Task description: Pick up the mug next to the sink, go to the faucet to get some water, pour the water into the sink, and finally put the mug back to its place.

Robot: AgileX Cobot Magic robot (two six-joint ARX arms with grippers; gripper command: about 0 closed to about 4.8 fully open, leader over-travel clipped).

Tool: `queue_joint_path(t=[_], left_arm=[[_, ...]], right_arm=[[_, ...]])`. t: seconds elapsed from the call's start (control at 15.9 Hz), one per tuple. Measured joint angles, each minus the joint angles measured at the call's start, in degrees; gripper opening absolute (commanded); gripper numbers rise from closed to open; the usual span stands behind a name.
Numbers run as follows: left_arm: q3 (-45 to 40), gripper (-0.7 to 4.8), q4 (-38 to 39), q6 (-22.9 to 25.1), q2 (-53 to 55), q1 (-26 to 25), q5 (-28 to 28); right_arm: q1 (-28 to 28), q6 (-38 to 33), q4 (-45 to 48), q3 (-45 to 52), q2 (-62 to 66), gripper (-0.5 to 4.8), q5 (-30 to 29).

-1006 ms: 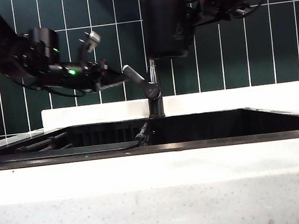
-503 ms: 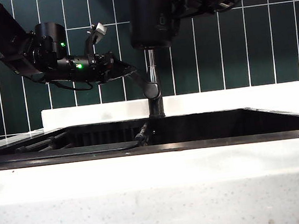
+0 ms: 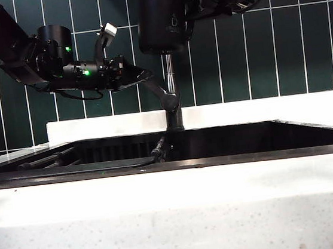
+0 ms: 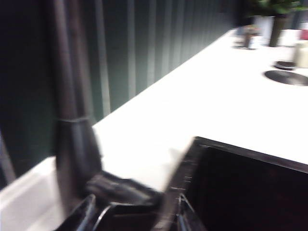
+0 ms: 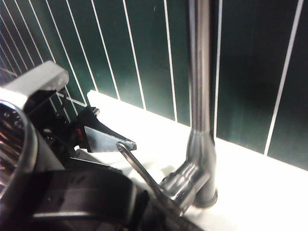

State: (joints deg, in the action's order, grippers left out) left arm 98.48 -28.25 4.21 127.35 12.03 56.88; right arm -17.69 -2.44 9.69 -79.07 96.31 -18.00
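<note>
At the left we see our left gripper (image 3: 140,75) with fingers spread around the angled silver-grey lever (image 3: 155,91) of the tall dark grey metal faucet (image 3: 171,94). Above the pipe, our right gripper (image 3: 192,4) is clamped on the matte black cylindrical mug (image 3: 160,17), held upright over the wide black sink (image 3: 258,135).

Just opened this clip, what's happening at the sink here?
The right tool holds the mug upright, high in front of the faucet. The left tool, jaws open, is at the faucet's lever handle, apparently about to work it. No water is visible; the sink lies below.
</note>
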Motion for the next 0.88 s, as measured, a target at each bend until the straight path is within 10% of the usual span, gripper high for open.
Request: queue_joint_path(t=[0.5, 0.88], left_arm=[[0.0, 2.12, 1.75, -1.27, -0.02, -0.04, 6.75], [0.22, 2.12, 1.92, 1.16, -0.09, 0.35, -1.62]], right_arm=[[-0.04, 0.17, -1.62, 0.02, 0.0, -0.01, 0.0], [0.0, 3.21, -5.05, 0.07, 0.02, -0.01, 0.04]])
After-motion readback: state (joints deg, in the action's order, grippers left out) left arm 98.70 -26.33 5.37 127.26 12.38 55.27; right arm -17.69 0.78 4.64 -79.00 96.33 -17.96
